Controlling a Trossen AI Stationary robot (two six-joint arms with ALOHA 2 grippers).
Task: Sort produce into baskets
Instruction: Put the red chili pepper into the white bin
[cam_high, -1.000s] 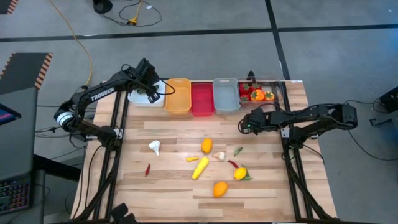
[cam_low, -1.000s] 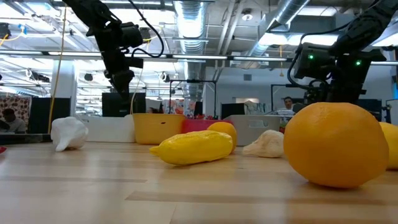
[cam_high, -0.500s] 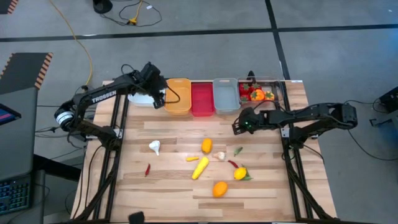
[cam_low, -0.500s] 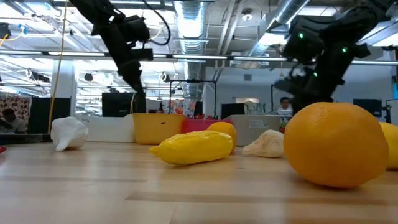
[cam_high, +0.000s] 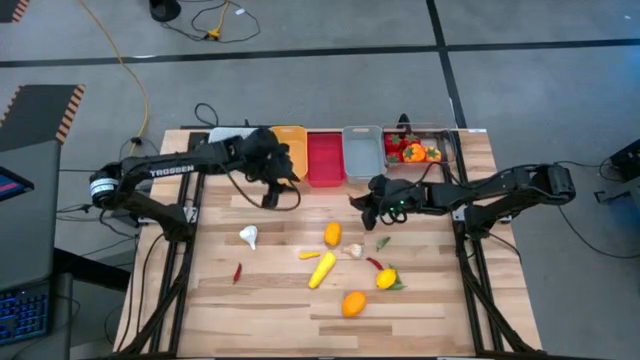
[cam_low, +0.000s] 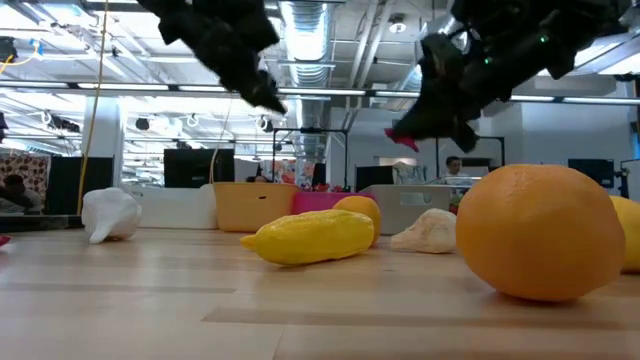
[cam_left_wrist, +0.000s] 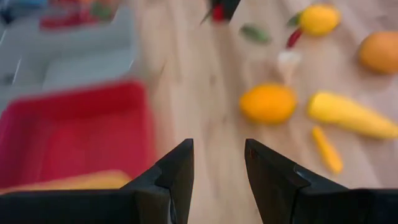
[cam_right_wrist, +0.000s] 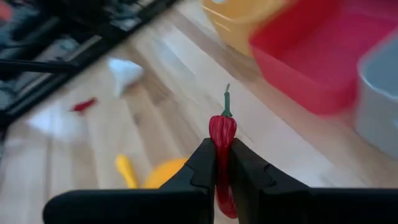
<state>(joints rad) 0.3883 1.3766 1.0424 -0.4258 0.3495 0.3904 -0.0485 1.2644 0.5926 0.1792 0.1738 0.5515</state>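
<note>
My right gripper (cam_high: 362, 205) is shut on a red chilli (cam_right_wrist: 222, 134), above the table in front of the grey basket. My left gripper (cam_high: 275, 190) is open and empty, above the table in front of the orange basket (cam_high: 290, 145); its fingers show apart in the left wrist view (cam_left_wrist: 219, 163). The white basket (cam_high: 222, 133) is mostly hidden behind the left arm. The grey basket (cam_high: 364, 152) and the clear basket (cam_high: 420, 148) stand further right. Loose produce lies mid-table: yellow corn (cam_high: 322, 269), orange pepper (cam_high: 332, 234), white garlic (cam_high: 248, 236). My right gripper pinches the chilli's body (cam_right_wrist: 221, 152) between its two fingers. The chilli lies along the fingers, and its thick end with the green stem (cam_right_wrist: 227, 99) sticks out past the fingertips. The fingers come from the table's right, slanting down. The chilli is lifted clear of the table.
The clear basket holds red tomatoes and an orange pepper (cam_high: 414, 152). On the table also lie a second red chilli (cam_high: 237, 272), a third (cam_high: 374, 264), a lemon (cam_high: 386, 279), an orange fruit (cam_high: 353, 303), a green piece (cam_high: 383, 242) and a second garlic (cam_high: 353, 250).
My left gripper has left the white basket and gone toward the table's right and near edges, past the orange basket's front. My right gripper has gone toward the table's left edge, from in front of the clear basket to in front of the grey one.
</note>
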